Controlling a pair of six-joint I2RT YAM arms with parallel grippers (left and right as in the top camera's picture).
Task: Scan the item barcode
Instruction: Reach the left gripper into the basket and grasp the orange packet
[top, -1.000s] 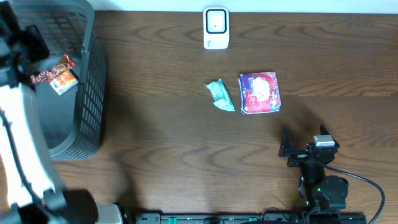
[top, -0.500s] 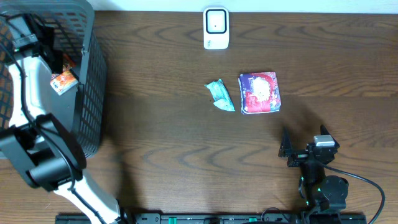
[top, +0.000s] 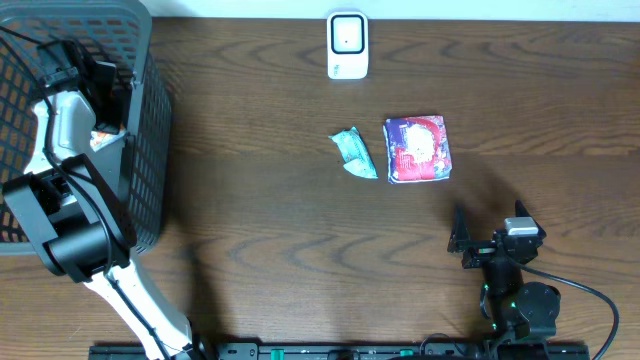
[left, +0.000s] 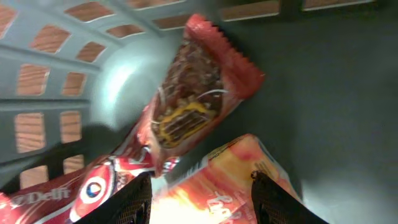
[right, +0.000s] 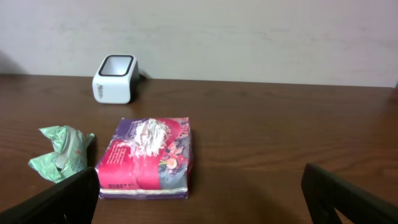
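Inside the grey basket (top: 145, 190) my left gripper (top: 103, 92) hangs low over a pile of snack packs. In the left wrist view an orange pack (left: 239, 177) lies between the fingers of the left gripper (left: 202, 202); the jaws stand apart, one on each side of it, and whether they touch it I cannot tell. A red Delfi bar wrapper (left: 193, 93) lies beside it. The white scanner (top: 347, 45) stands at the table's far edge. My right gripper (top: 490, 240) rests open near the front, nothing in it.
A crumpled green packet (top: 355, 153) and a pink-purple tissue pack (top: 418, 149) lie mid-table, also seen ahead of the right gripper (right: 202, 208) as the tissue pack (right: 146, 155) and green packet (right: 61, 149). The basket's walls (left: 56, 81) close round the left gripper.
The left arm has swung into the basket and come down over the packs, its jaws narrowing around the orange pack. The right arm has not moved.
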